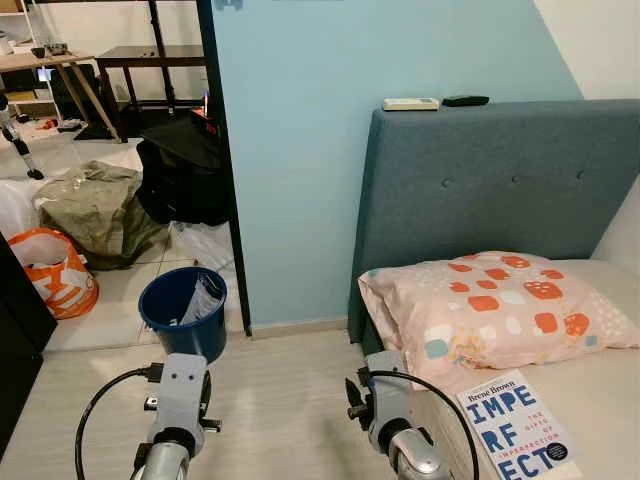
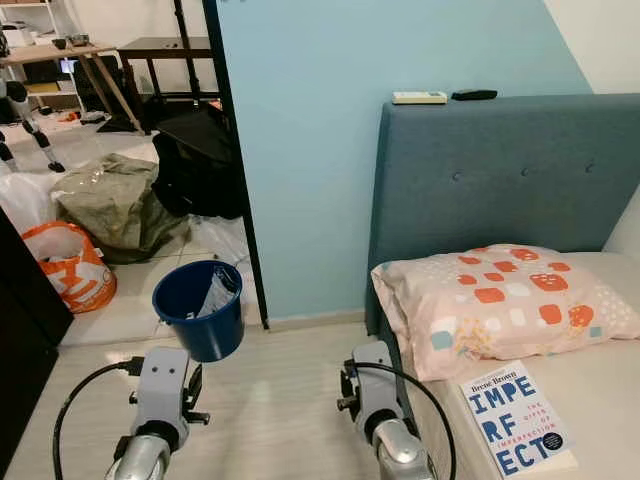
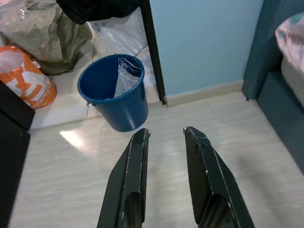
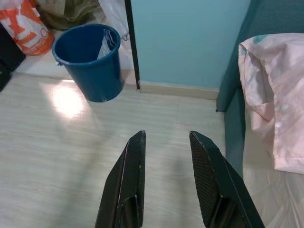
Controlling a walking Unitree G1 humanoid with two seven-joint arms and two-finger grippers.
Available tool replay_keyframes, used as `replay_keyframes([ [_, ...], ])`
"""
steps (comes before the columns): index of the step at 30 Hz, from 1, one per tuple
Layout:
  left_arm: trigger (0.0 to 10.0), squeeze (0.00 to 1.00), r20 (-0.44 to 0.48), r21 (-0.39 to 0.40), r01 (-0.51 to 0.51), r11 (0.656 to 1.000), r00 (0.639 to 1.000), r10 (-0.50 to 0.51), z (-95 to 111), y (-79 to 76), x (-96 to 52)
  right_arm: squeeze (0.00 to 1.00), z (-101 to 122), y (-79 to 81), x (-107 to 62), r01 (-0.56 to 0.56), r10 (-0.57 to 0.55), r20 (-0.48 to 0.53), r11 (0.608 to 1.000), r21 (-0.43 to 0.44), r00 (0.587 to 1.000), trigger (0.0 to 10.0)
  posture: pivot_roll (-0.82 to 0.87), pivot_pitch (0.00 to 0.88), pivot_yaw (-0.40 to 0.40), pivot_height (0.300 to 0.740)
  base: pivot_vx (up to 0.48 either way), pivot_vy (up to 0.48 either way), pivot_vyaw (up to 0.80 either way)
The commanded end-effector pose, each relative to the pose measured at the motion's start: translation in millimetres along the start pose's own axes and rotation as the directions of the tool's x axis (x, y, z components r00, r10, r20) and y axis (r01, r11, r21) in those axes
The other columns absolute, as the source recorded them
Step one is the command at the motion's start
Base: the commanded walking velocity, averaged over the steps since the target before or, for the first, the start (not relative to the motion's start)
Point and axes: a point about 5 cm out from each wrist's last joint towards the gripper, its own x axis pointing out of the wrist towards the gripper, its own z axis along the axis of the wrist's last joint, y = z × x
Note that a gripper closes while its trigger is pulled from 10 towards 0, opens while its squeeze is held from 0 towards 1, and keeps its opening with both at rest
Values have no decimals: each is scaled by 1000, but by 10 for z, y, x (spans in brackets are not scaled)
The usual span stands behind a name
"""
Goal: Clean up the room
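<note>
A blue bucket [image 1: 183,312] with a clear plastic wrapper [image 3: 126,78] inside stands on the pale wood floor by the doorway post. My left gripper [image 3: 165,135] hangs open above the floor just short of the bucket, holding nothing. My right gripper [image 4: 166,137] is also open and empty, over the floor between the bucket [image 4: 90,59] and the bed. A white book [image 1: 517,427] lies on the mattress in front of a pink patterned pillow [image 1: 495,308].
A grey-blue headboard [image 1: 500,175] carries a white remote [image 1: 410,104] and a black remote [image 1: 465,100]. Past the doorway lie an orange-and-white bag [image 1: 55,270], a green sack [image 1: 100,210], a black bag [image 1: 180,165] and tables. A dark cabinet [image 1: 15,340] stands at left.
</note>
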Motion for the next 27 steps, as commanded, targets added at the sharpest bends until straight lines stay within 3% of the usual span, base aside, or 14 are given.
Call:
replay_keyframes([
  [1, 10000, 0, 2, 17, 10, 1000, 1000, -10, 5, -17, 16, 0, -88, -52, -43, 27, -27, -38, 999, 19, 999, 10000, -6, 80, -9, 740, 0, 0, -800],
  [13, 10000, 0, -36, 69, 6, 998, 999, -3, -62, -7, 27, 0, -88, -45, -34, 25, -24, -46, 999, 26, 999, 10000, -3, 83, -14, 740, 0, 0, -800],
  [27, 10000, 0, -5, 69, -38, 997, 999, 39, -33, 50, 49, 0, -81, -62, -26, 28, -26, -55, 999, 24, 998, 10000, -10, 88, -12, 740, 0, 0, -800],
])
